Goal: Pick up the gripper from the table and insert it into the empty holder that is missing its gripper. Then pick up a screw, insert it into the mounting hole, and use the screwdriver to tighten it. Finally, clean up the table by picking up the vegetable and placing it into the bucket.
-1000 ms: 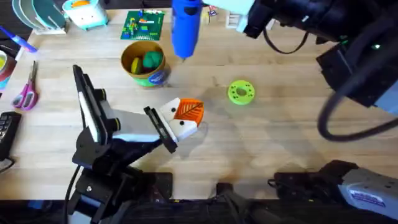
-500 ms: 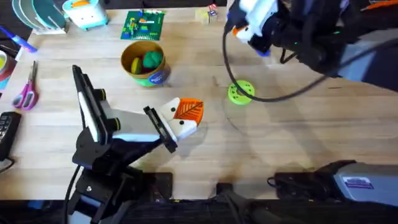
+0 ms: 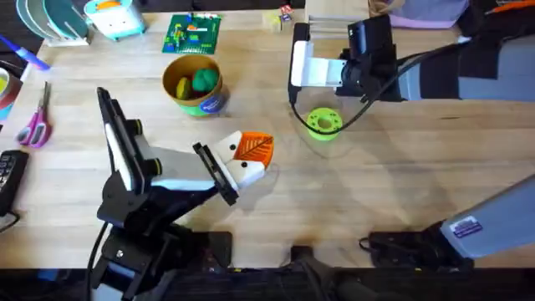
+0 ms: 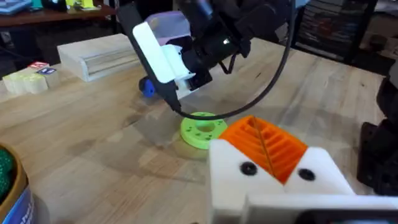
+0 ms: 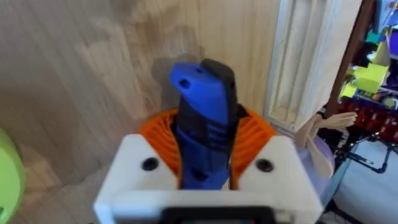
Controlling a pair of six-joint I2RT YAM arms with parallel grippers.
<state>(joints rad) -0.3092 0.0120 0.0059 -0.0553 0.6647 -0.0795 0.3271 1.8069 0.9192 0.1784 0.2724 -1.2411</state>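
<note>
My right gripper (image 3: 298, 65) is shut on the blue screwdriver (image 5: 202, 112), which is clamped between its orange pads, and hangs just behind the lime-green disc (image 3: 323, 123). A blue end of the screwdriver (image 4: 147, 87) peeks out below the white fingers. My left gripper (image 3: 253, 150) rests low over the table (image 3: 376, 184) with its fingers shut and nothing between them. The orange ribbed gripper tip (image 4: 264, 140) sits in its white holder block (image 4: 273, 180), where dark screw heads (image 4: 247, 168) show. The bucket (image 3: 209, 102) holds a green vegetable (image 3: 205, 79) and a yellow piece.
A black cable (image 3: 351, 113) loops from the right arm down over the green disc. Pink scissors (image 3: 35, 125) lie at the left edge. A green circuit board (image 3: 194, 33) and a wooden block (image 4: 106, 56) sit at the back.
The right arm has come down from close under the camera with the screwdriver and now hovers behind the green disc. The left arm has not moved.
</note>
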